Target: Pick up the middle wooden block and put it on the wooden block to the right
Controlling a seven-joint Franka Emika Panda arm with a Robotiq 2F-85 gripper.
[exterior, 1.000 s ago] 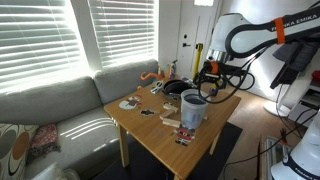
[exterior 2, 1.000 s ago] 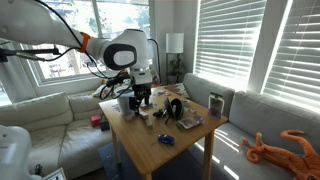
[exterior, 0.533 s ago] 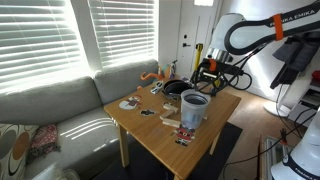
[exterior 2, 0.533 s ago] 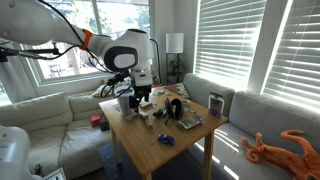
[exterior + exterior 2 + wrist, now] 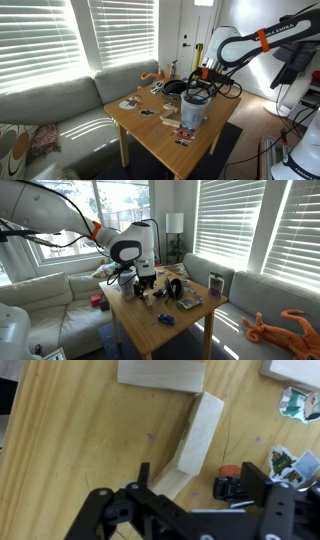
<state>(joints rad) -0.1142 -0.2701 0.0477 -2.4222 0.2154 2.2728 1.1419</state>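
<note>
The long pale wooden block [image 5: 200, 432], the middle one of three, lies slantwise on the light wooden table [image 5: 80, 430]. Its near end reaches in between the fingers of the black two-fingered claw [image 5: 203, 480], and its far end points ahead of the claw and slightly to its right. It looks tipped up on a long edge rather than flat, though the wrist view does not settle that.

Straight ahead of the claw lies a second pale wooden block [image 5: 160, 372], cut by the frame. It is touching the slanted block's far end or just short of it. Ahead and well to the right, a third pale wooden block [image 5: 295, 368] shows only an edge; I take that one for the resting place.

The claw is spread wide and holds nothing. One finger [image 5: 143, 473] stands left of the block's near end and the other right of it, so closing would pinch across the narrow width. Whether either pad already touches wood I cannot tell. The claw straddles the end, not the middle, so a grip here may let the long block swing or droop once lifted.

Just right of the claw sit a small red-and-black object [image 5: 235, 480] and flat coloured stickers [image 5: 292, 405], which crowd that finger's side. In an exterior view the claw [image 5: 204, 80] hangs low over the table just behind a grey tub [image 5: 193, 108].
</note>
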